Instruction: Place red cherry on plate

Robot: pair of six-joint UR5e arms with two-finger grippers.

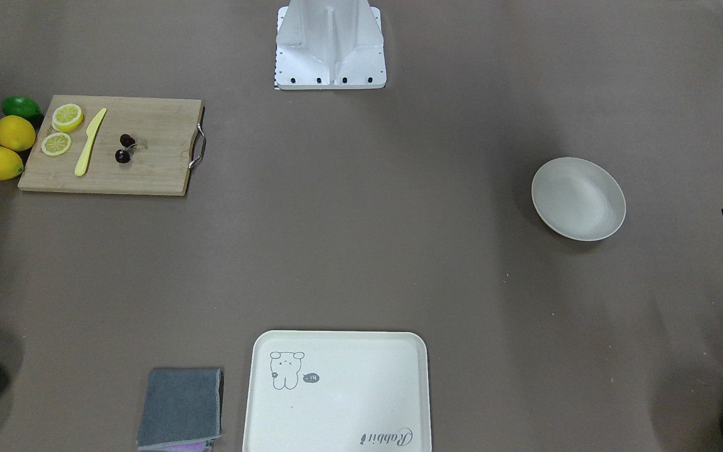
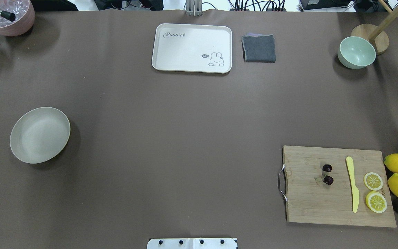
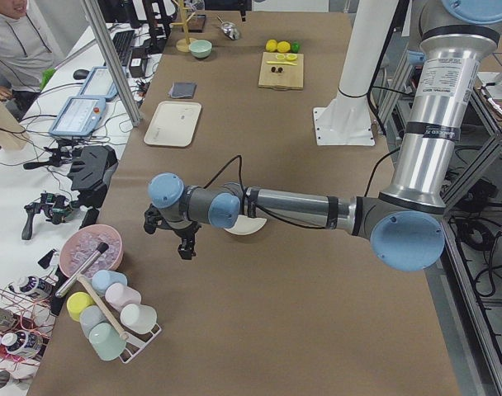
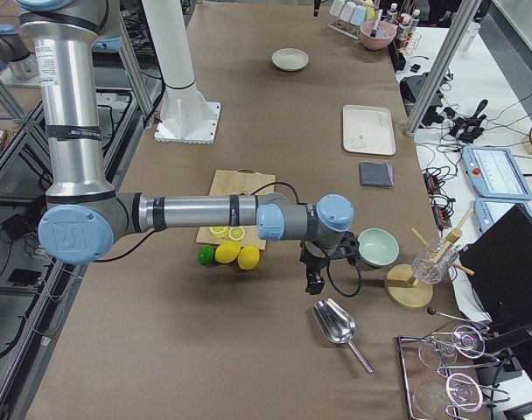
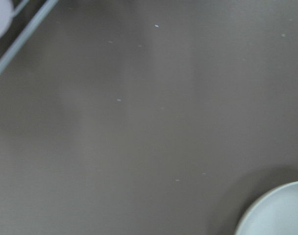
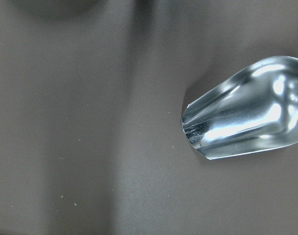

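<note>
We cannot tell whether the left gripper [image 3: 185, 246] is spread or pressed together. It hangs over bare table just beside the plate [image 2: 40, 135], and its wrist camera shows brown covering, a slice of the plate's rim and part of the cup rack with a cup. The same goes for the right gripper [image 4: 316, 280], which hovers near a metal scoop [image 6: 244, 110] at the table's end (beyond the whole lemons from the board). We see nothing held by either.

The red cherry [image 2: 328, 180] lies on the cutting board [image 2: 309, 204], between the board's metal handle and the yellow knife [image 2: 352, 186]. That is on the robot's right side, well apart from the plate on its left. So we judge that no part of the task is done yet: the reach, the grasp, the carry across and the release all remain.

As for containers, the plate is empty, and so is the cream tray [image 2: 185, 48]. The pale green bowl [image 2: 356, 52] looks empty too. The pink bowl [image 2: 7, 17] holds clear lumps.
</note>
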